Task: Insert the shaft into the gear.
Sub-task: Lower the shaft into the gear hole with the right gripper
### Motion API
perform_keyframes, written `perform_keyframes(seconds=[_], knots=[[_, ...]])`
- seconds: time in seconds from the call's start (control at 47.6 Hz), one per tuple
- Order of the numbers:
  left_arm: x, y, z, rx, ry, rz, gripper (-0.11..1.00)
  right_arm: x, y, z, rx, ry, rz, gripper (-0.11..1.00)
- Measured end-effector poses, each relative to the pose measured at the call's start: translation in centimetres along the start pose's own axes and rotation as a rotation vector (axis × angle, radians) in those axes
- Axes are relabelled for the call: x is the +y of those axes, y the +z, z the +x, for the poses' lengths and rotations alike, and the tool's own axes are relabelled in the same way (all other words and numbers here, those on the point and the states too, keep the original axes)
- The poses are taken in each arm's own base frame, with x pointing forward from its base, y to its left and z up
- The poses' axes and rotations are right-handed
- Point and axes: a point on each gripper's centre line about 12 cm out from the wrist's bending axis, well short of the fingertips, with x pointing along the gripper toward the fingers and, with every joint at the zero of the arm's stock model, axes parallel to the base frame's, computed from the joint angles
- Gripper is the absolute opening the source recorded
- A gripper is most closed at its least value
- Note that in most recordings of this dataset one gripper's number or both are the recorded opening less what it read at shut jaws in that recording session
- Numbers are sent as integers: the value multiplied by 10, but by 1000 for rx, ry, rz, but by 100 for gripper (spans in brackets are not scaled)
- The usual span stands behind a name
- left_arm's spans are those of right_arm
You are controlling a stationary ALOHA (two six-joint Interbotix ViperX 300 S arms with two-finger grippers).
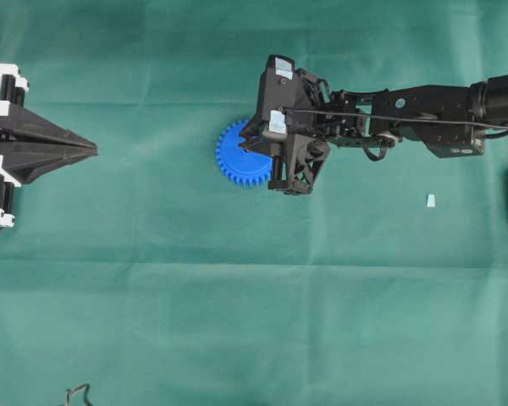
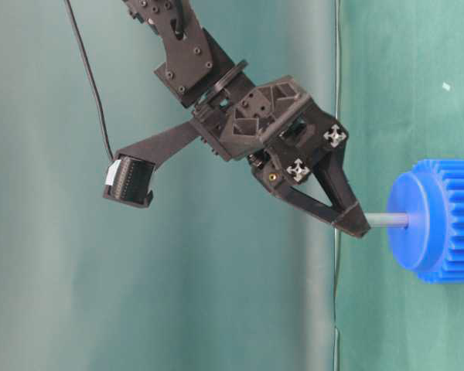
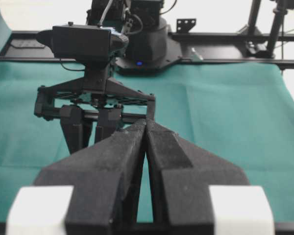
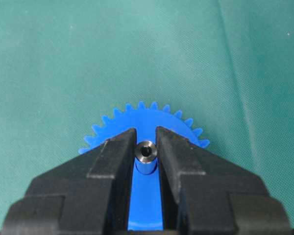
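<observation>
**Shaft pinched by right gripper, end in the gear hub**

Right gripper (image 4: 146,147) – matte black, wedge-shaped plastic fingers (image 4: 112,152) with a faintly grainy face – is clamped narrow on the small silvery-grey metal shaft (image 4: 146,151). In the right wrist view the shaft's upper end is a polished ring with a dark hollow centre, sitting right between the fingertips; both jaws touch its sides.

Table-level view: the shaft (image 2: 387,220) is a smooth plain cylinder running from the fingertips of the right gripper (image 2: 354,220) straight into the raised round hub of the bright blue plastic gear (image 2: 437,220). It stands square to the gear face, part of its length bare between the fingertips and the hub. Cannot tell how deep it sits.

The gear lies flat on the green cloth-covered table (image 1: 237,296), a woven fabric with faint crease lines. Many small even teeth around its rim – overhead, about half the gear (image 1: 234,156) shows to the left of the right gripper (image 1: 258,145), near table centre.

Left gripper (image 3: 146,128), same black wedge shape with a rough foam-like surface, has its fingers pressed together with nothing between them. Overhead it (image 1: 93,150) sits at the far left edge, well apart from the gear.

A small pale bluish-white wedge piece (image 1: 430,200) lies on the cloth on the right, below the right arm in the overhead view.
</observation>
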Motion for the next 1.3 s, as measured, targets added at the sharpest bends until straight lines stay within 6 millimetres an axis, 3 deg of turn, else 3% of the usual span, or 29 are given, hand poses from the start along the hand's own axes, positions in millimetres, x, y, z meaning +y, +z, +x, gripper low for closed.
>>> perform_keyframes(seconds=[1.197, 1.26, 1.302], knots=[[0, -1, 0, 5, 2, 0, 0, -3, -21, 19, 15, -5, -1, 17], [0, -1, 0, 3, 0, -2, 0, -4, -20, 19, 12, -6, 1, 21], [0, -1, 0, 3, 2, 0, 0, -4, -20, 20, 9, -6, -2, 31]])
